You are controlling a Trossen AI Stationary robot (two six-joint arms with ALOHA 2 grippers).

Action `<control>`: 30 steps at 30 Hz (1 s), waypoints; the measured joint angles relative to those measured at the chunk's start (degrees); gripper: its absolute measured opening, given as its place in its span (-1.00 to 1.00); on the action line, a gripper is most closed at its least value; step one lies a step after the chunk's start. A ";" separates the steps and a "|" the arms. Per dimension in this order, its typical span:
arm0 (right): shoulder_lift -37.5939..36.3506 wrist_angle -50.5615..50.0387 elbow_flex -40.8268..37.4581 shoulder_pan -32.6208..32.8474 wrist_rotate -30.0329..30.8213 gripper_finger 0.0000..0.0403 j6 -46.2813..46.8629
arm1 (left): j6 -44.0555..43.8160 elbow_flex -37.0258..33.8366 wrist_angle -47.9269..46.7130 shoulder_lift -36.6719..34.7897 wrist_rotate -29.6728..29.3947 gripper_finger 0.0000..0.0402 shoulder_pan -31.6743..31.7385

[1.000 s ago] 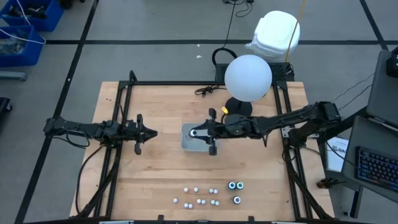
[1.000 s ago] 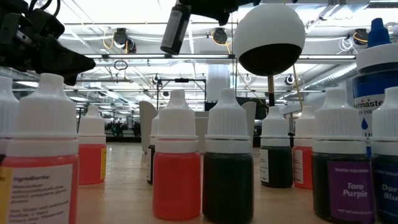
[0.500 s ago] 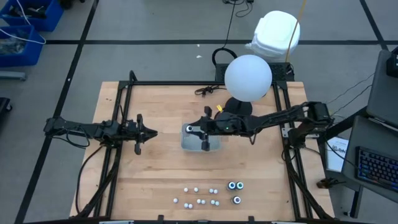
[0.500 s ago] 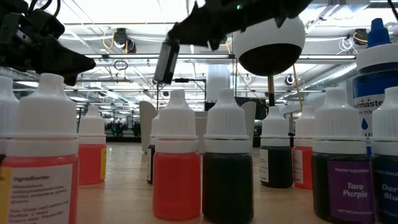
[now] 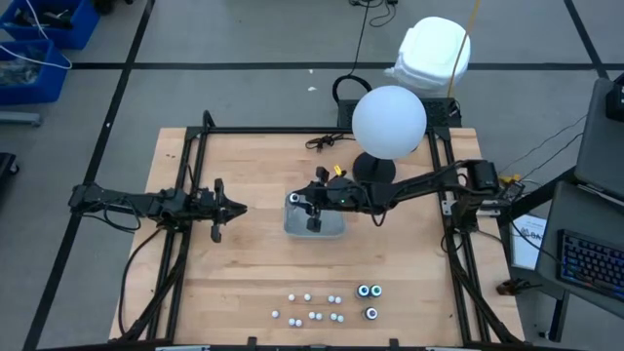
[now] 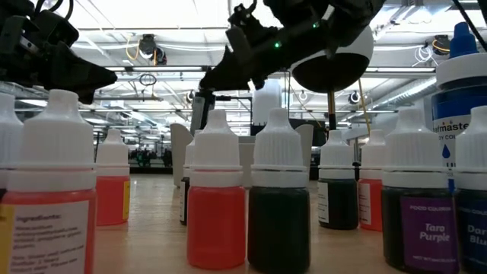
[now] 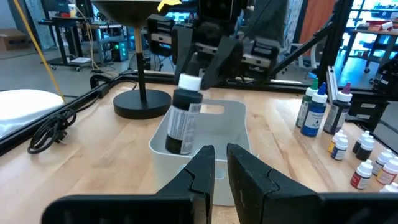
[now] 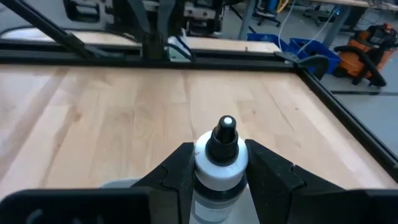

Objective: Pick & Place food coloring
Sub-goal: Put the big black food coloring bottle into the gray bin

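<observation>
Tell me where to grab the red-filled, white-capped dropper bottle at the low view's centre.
Likely by its white cap, coming straight down: the red-filled dropper bottle stands upright, and the dark-filled bottle stands close beside it, leaving little room for jaws at the body.

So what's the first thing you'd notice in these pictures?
Probably the right gripper holding a dark bottle with a white collar over the pale tray in the middle of the table. Next, the big white ball lamp standing behind the tray, and the crowd of little white-capped bottles near the table's front edge.
</observation>
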 joint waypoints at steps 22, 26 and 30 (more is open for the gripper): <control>6.96 0.78 0.04 -1.04 0.00 -0.44 1.30 | 0.71 0.00 0.11 0.00 -0.39 -0.76 0.00; 6.96 0.93 0.02 -1.09 -0.15 -0.43 1.23 | 0.90 0.00 0.11 0.00 -0.44 -0.76 0.00; 7.20 0.75 0.04 -1.07 -0.56 -0.43 1.27 | 1.09 0.00 0.11 0.00 -0.82 -0.76 0.00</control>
